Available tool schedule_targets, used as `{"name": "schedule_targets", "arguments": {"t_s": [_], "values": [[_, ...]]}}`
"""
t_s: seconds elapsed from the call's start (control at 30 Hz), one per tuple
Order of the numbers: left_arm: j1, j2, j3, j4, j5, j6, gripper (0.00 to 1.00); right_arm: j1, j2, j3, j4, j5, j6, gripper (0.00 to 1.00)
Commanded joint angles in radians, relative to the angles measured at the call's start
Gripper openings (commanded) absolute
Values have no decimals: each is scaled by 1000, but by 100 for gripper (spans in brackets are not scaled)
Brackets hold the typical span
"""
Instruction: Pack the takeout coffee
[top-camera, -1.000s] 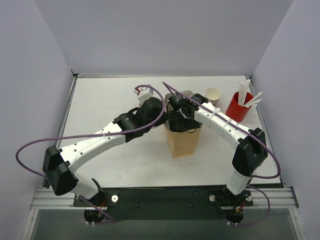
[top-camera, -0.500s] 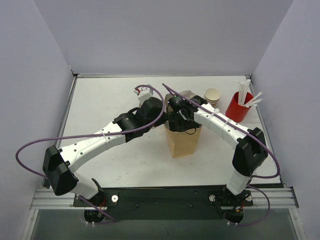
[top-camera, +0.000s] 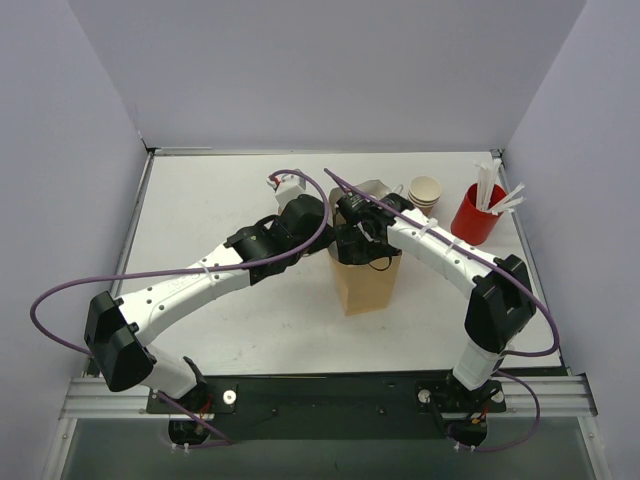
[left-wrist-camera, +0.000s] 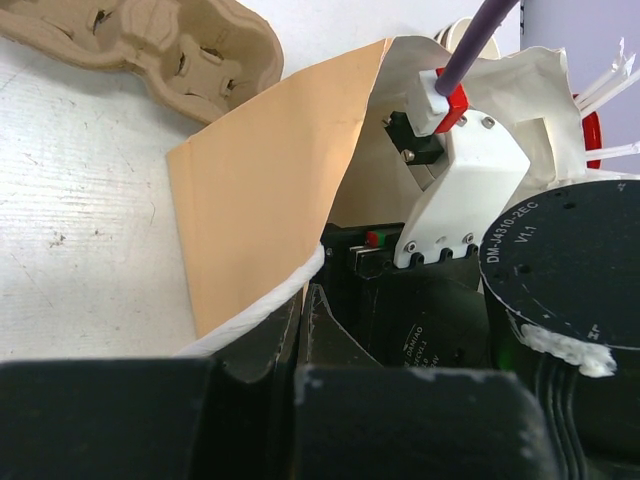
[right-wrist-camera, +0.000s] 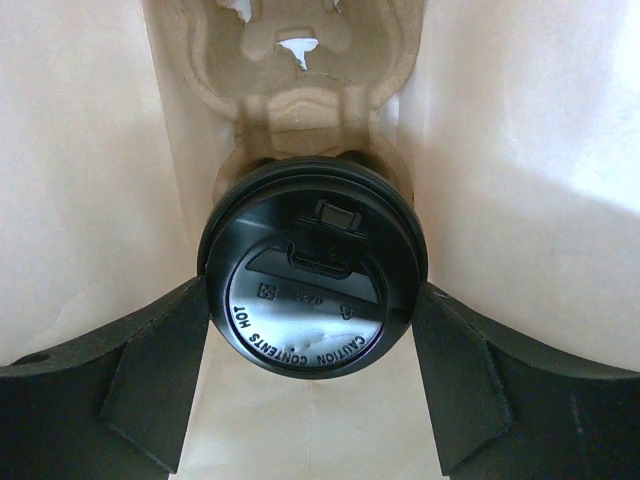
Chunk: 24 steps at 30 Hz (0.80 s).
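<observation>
A brown paper bag stands open in the middle of the table. My right gripper reaches down inside it, shut on the takeout coffee. Only the cup's black lid shows; its tan body is hidden beneath. A fingertip presses each side of the lid. The cup hangs just above a brown pulp carrier at the bag's bottom. My left gripper is shut on the bag's near rim by its white cord handle. In the top view it sits at the bag's left edge.
A second pulp carrier lies on the table to the left of the bag. A stack of tan paper cups and a red cup with white straws stand at the back right. The right wrist fills the bag's mouth.
The right wrist has sunk slightly deeper into the bag. The left gripper keeps its hold on the rim and has not moved.
</observation>
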Motion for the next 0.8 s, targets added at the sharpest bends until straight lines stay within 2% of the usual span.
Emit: {"name": "schedule_targets", "arguments": {"t_s": [0.0, 0.77], "values": [[1, -55, 15, 20, 6, 7, 0, 0, 34, -45, -12, 72, 4, 40], [0, -55, 9, 26, 9, 5, 0, 0, 41, -92, 16, 89, 1, 40]]}}
